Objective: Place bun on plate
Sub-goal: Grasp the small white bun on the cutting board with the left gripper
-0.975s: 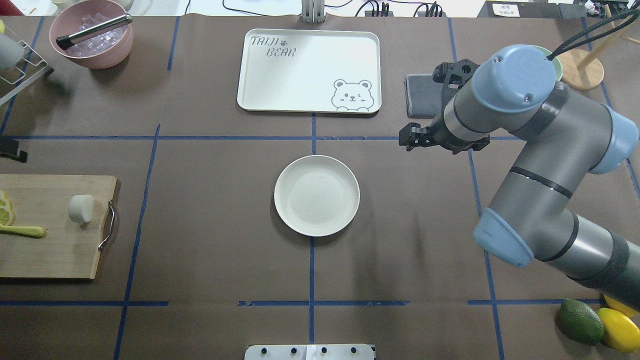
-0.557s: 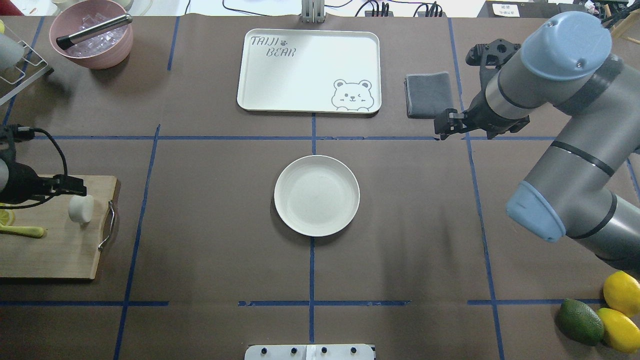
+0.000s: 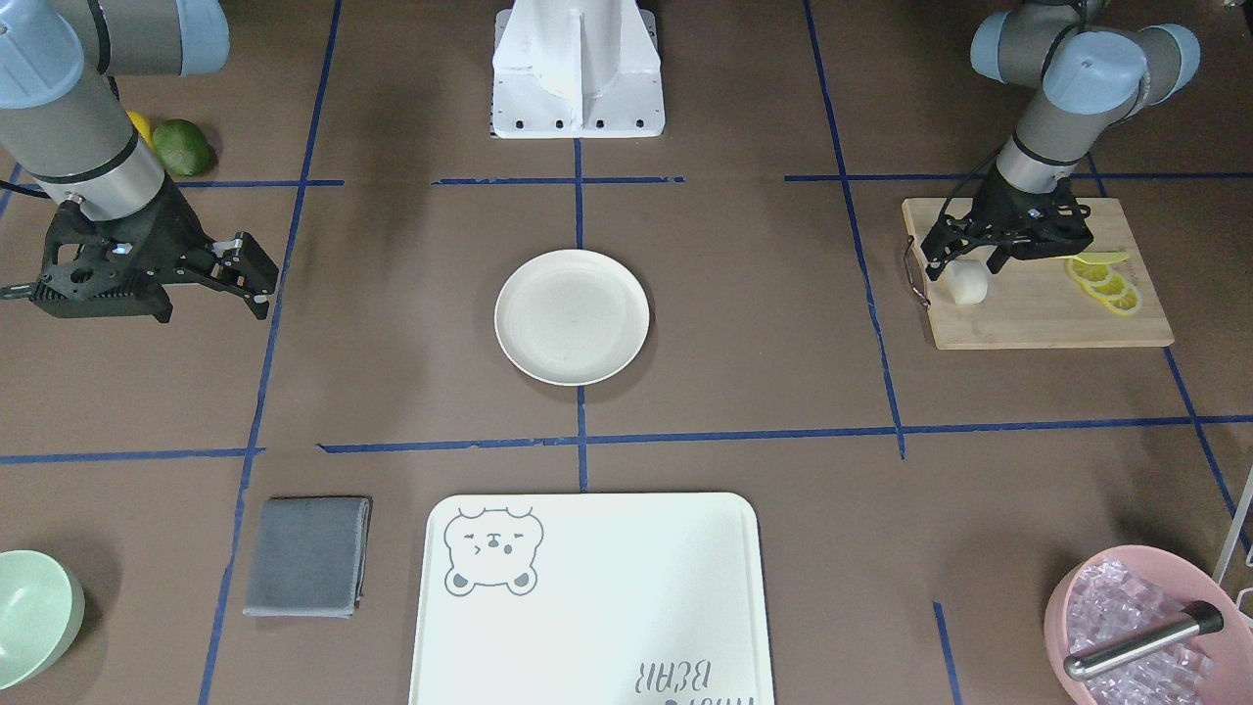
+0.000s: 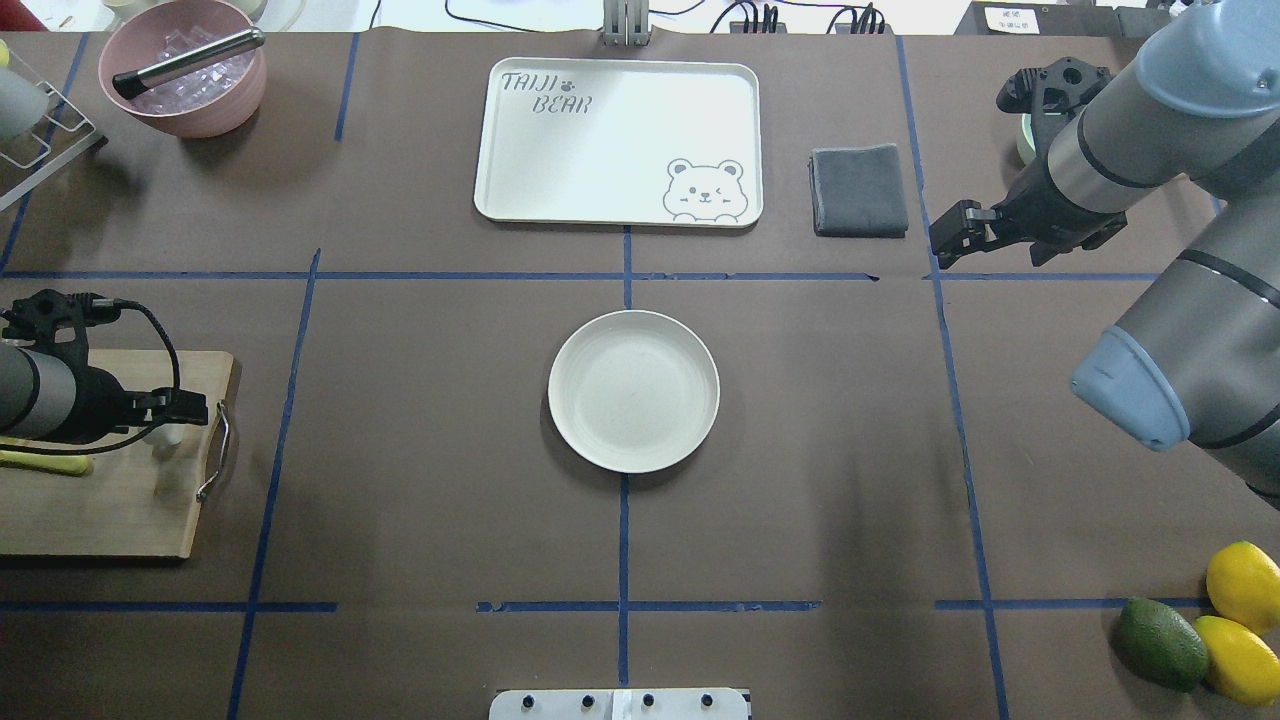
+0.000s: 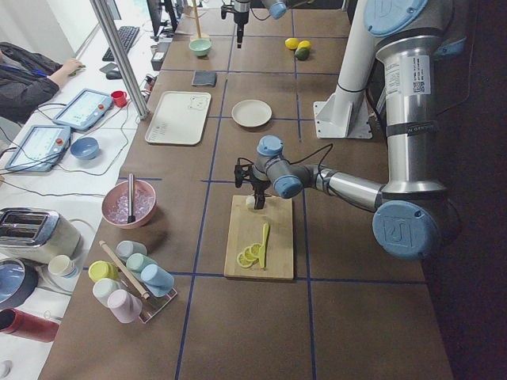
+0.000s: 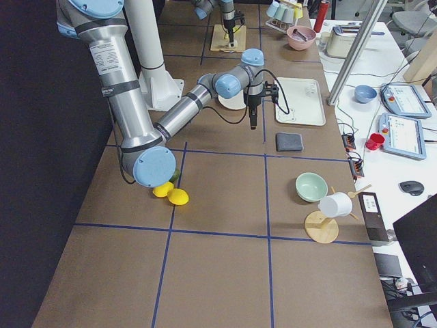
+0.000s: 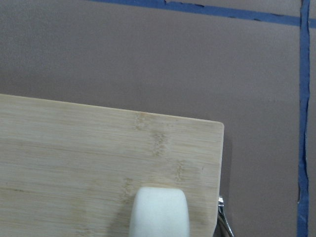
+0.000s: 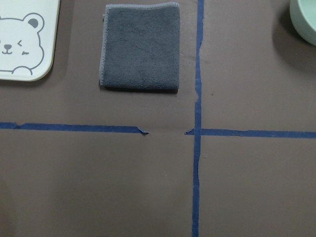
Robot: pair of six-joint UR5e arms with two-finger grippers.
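Note:
The bun (image 3: 967,282) is a small off-white roll on the wooden cutting board (image 3: 1038,308), near its handle end. My left gripper (image 3: 964,262) hovers right over the bun, open, with one finger on each side of it. From overhead, the left gripper (image 4: 186,411) hides most of the bun (image 4: 168,437). The left wrist view shows the bun (image 7: 159,212) at the bottom edge. The cream plate (image 3: 572,316) sits empty at the table's centre, also seen overhead (image 4: 633,390). My right gripper (image 3: 250,276) is open and holds nothing, far from both, over bare table near the grey cloth (image 4: 858,190).
Lemon slices (image 3: 1106,279) lie on the board beside the bun. A bear-print tray (image 4: 618,140) lies beyond the plate. A pink bowl of ice (image 4: 185,65) stands at the far left. A mint bowl (image 3: 29,612) stands past the cloth; an avocado and lemons (image 4: 1160,640) lie near right.
My left arm has come in from the left and now sits over the bun. My right arm has drawn back to the right, away from the plate.

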